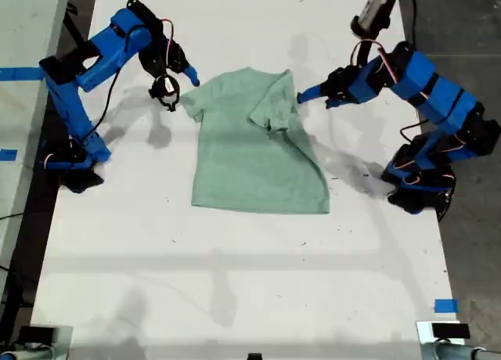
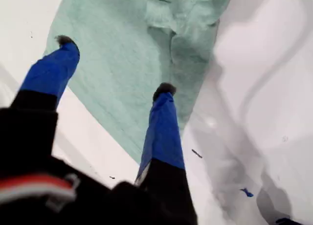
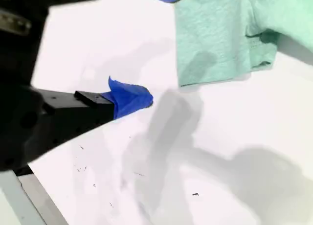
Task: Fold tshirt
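At the exterior view's right, the first gripper (image 1: 301, 96), jaws apart, risked snagging and undoing the tshirt's (image 1: 250, 156) fold; the second gripper (image 1: 168, 90) also gaped

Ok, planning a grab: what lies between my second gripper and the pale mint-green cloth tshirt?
Only bare white table, seen in the second wrist view.

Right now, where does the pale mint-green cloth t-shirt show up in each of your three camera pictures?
Exterior view: the pale mint-green cloth t-shirt lies mid-table, between both arms.
First wrist view: it spreads beyond my first gripper, whose fingers are apart.
Second wrist view: only a sleeve end shows.
Shared landmark: the white table.
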Robot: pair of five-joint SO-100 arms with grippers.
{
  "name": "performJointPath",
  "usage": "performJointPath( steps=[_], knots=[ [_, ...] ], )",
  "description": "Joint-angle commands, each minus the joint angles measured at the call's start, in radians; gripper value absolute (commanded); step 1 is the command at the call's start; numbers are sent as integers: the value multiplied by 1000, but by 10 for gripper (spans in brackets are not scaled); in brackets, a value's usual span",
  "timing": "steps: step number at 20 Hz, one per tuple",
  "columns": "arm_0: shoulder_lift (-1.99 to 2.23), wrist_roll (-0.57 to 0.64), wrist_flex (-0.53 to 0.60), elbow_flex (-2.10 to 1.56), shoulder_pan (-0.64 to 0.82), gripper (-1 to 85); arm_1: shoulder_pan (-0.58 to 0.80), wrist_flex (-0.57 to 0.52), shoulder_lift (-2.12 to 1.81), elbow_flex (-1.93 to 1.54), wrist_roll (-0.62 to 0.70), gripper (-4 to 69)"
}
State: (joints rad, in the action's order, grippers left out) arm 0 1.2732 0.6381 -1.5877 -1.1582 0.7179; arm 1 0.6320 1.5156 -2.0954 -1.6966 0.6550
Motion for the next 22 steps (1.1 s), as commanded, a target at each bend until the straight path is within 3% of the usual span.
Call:
performJointPath(
  steps=[1, 6, 7, 9, 14, 19, 22],
  knots=[
    [-77, 21, 81, 46, 23, 263, -35, 12, -80, -12, -26, 291],
    [-318, 40, 236, 46, 58, 233, -92, 15, -201, -127, -87, 290],
    [-354, 41, 255, 48, 63, 195, -94, 15, -230, -153, -97, 289],
    [-394, 37, 270, 54, 63, 1, -94, 15, -278, -198, -107, 289],
    [-325, 26, 247, 54, 49, 0, -83, -6, -298, -239, -106, 287],
    [-132, 25, 147, 28, 57, 0, -75, -14, -304, -264, -104, 285],
    [55, 23, 175, 2, 5, 0, -74, -11, -325, -278, -107, 285]
  ],
)
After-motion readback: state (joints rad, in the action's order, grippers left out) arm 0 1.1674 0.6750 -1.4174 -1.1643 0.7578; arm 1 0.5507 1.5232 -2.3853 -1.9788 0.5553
